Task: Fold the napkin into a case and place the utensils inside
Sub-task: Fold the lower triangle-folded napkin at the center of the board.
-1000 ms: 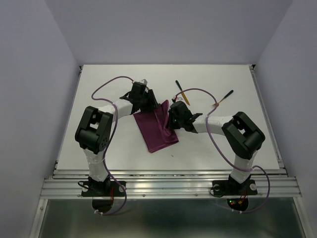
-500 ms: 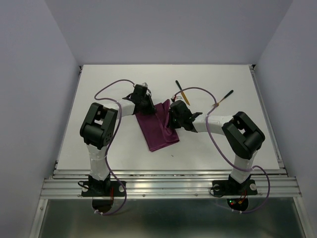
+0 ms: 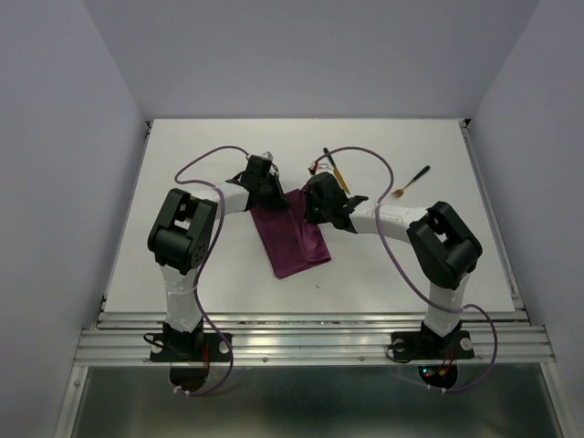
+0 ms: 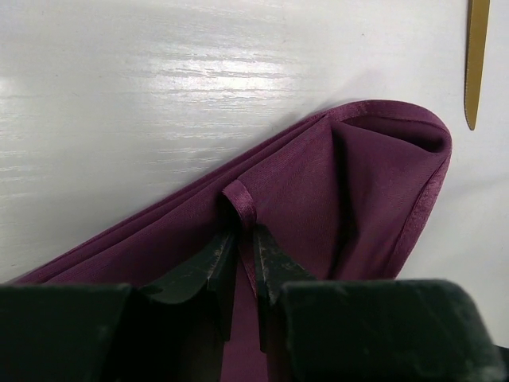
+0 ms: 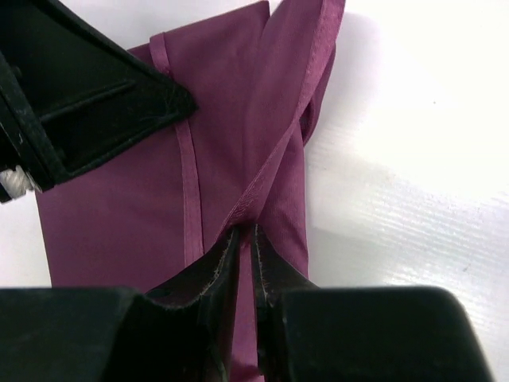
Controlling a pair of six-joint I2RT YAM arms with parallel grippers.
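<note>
Folding under way, by the look of it: no pocket formed yet, nothing tucked inside. Spread on the white table as a half-folded strip, the magenta napkin, long axis running from the far end between the two wrists toward the near edge, slanting a little to the right.

Pinched at that far end from both sides. In the left gripper, jaws nearly together on a small raised loop of hem. In the right gripper, jaws likewise almost closed on a slanting hemmed edge crossing over the layer beneath. Facing each other across the cloth, fingertips near but apart, left at the far-left corner, right at the far-right.

Beyond the cloth and apart from it: the gold-bladed knife just past the right wrist, and farther right what is probably a fork, too small to be sure. Nearer to both: the right arm.

For the coming fold, likely a matter of carrying the gripped edge across that long axis, the right pinch travelling while the left stays still to keep the layers from slipping
</note>
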